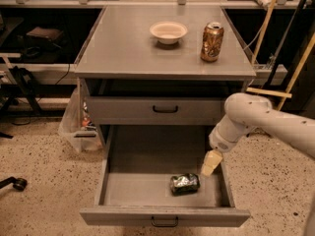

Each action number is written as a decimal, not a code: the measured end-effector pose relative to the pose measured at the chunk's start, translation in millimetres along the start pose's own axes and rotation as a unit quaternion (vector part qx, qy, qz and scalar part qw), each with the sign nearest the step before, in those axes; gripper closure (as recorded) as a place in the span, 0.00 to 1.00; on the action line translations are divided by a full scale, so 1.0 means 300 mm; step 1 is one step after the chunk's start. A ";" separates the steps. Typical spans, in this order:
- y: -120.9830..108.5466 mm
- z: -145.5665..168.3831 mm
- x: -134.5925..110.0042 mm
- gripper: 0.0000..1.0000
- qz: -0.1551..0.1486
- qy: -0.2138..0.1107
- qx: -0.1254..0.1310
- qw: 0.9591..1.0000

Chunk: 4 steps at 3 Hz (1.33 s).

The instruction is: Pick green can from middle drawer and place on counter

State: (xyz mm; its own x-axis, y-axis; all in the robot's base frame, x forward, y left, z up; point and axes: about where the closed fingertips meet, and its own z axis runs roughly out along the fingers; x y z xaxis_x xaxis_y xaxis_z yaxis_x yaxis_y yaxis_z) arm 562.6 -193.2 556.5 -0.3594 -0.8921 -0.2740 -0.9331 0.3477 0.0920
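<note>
The green can [184, 183] lies on its side on the floor of the open middle drawer [142, 188], near the front and right of centre. My gripper [210, 163] hangs from the white arm over the drawer's right side, just up and to the right of the can and apart from it. The counter [133, 43] is the grey top of the cabinet above.
A white bowl [168, 32] and a taller brown-gold can [211, 42] stand on the counter at the back right. The upper drawer front [165, 109] is shut. A plastic bin [76, 127] sits on the floor left of the cabinet. Wooden sticks [275, 90] lean at the right.
</note>
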 end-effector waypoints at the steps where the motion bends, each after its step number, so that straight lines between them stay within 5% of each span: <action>1: -0.085 0.206 -0.073 0.00 -0.039 -0.063 -0.037 0.997; 2: -0.104 0.442 -0.097 0.00 -0.073 -0.109 -0.085 0.988; 3: -0.100 0.585 -0.059 0.00 -0.073 -0.120 -0.105 0.984; 4: -0.093 0.590 -0.061 0.00 -0.067 -0.117 -0.099 0.986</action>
State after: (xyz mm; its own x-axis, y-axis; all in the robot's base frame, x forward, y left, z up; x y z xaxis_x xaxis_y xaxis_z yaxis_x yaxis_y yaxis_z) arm 597.4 -135.4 389.4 -0.2420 -0.8266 -0.5081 -0.9645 0.1479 0.2188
